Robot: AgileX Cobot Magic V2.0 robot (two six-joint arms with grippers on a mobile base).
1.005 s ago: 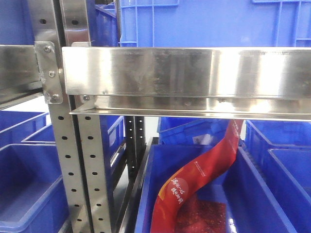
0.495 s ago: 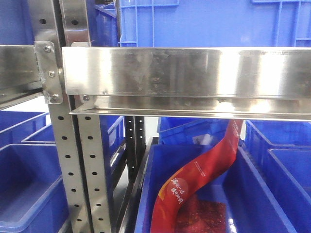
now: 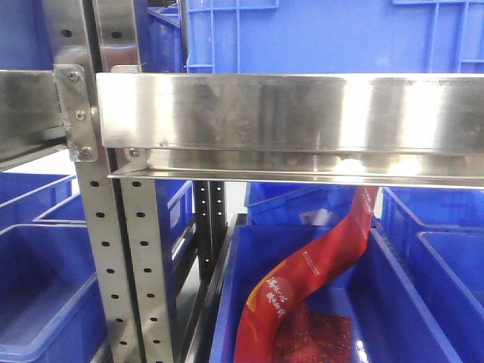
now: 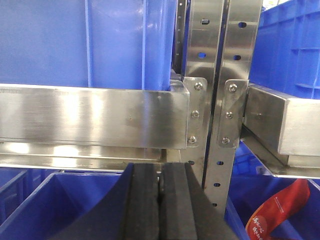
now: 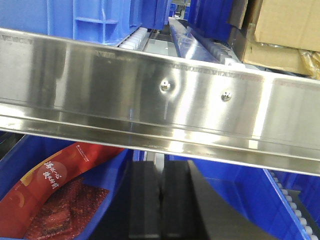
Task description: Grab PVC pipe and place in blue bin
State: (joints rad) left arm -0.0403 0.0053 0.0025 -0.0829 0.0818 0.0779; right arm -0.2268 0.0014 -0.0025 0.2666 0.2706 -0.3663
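Observation:
The PVC pipe is out of view in every frame. My left gripper [image 4: 159,172] is shut, its black pads pressed together with nothing between them, just below a steel shelf rail [image 4: 90,117] and above a blue bin [image 4: 45,200]. My right gripper [image 5: 161,172] is likewise shut and empty, under another steel rail [image 5: 165,100] and over the wall between two blue bins [image 5: 235,195]. Neither gripper shows in the front view, where a blue bin [image 3: 393,302] sits under the shelf.
A red snack packet [image 3: 310,280] leans in the lower bin, also seen as a red packet [image 5: 50,195]. Perforated steel uprights [image 3: 125,249] stand left of it. Large blue crates [image 3: 318,34] fill the shelf above. Cardboard boxes [image 5: 285,30] sit at the upper right.

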